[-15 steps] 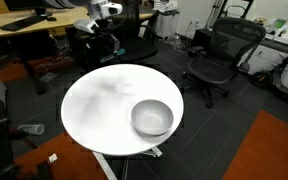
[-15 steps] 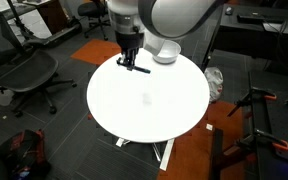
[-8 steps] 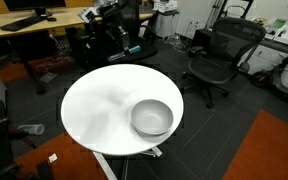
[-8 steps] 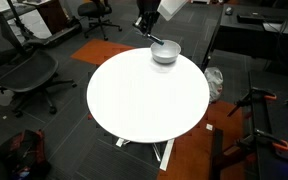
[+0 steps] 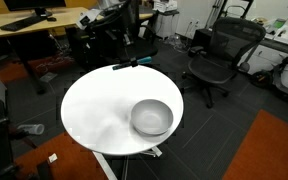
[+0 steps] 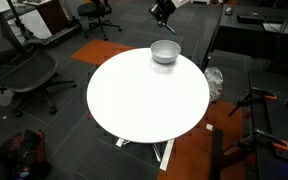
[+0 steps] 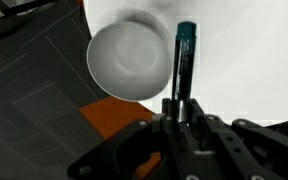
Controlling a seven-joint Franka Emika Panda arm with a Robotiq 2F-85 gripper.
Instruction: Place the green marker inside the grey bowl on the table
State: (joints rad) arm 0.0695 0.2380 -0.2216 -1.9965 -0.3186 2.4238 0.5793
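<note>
The grey bowl point(image 7: 131, 62) stands empty on the round white table point(image 5: 94, 110), near its edge; it shows in both exterior views point(image 5: 152, 117) point(image 6: 165, 51). My gripper point(image 7: 180, 108) is shut on the green marker point(image 7: 185, 58), which sticks out past the fingertips. In the wrist view the marker lies beside the bowl's rim, over bare table top. In the exterior views the gripper point(image 5: 134, 55) point(image 6: 163, 10) hangs well above the table with the marker point(image 5: 125, 65) in it, high over the bowl's side of the table.
Black office chairs point(image 5: 216, 55) point(image 6: 24, 72) stand around the table. A wooden desk with a monitor point(image 5: 29, 22) is behind it. Orange floor mats point(image 5: 269, 150) lie beside the pedestal. Tripod legs point(image 6: 259, 110) stand close by.
The gripper has risen from low over the table and swung across toward the bowl, carrying the marker. The bowl has not moved.
</note>
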